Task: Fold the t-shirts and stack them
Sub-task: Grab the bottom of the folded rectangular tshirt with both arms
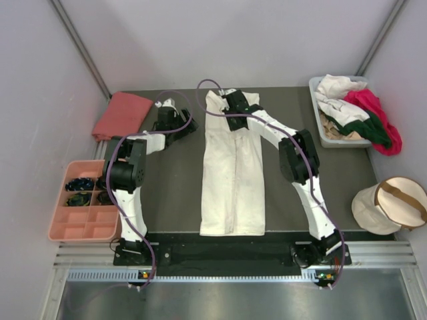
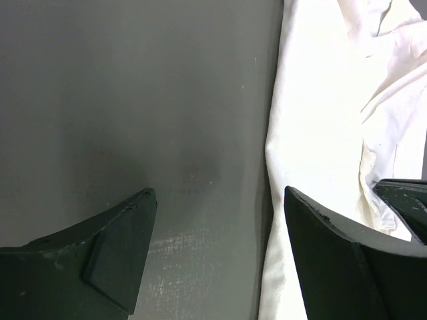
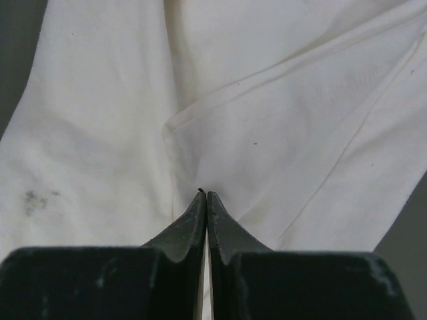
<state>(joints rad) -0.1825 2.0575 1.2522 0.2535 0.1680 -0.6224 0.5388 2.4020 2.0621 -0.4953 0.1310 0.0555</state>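
Observation:
The large cream-white t-shirt point(image 1: 233, 173) lies folded into a long narrow strip down the middle of the dark mat. My right gripper point(image 1: 235, 112) is at its far collar end, jaws shut with the tips pinching the cloth point(image 3: 280, 113); creases run toward the right gripper's tips point(image 3: 205, 195). My left gripper point(image 1: 175, 121) is open and empty over bare mat just left of the shirt's edge point(image 2: 313, 133), and in its own wrist view the left gripper point(image 2: 217, 200) has nothing between its jaws. A folded salmon-pink t-shirt point(image 1: 122, 115) lies at the far left.
A grey bin point(image 1: 327, 137) at the far right holds white point(image 1: 337, 85), magenta point(image 1: 373, 107) and dark green point(image 1: 370, 130) shirts. A round beige pouch point(image 1: 390, 203) sits at the right. A pink compartment tray point(image 1: 83, 223) sits off the mat's left side.

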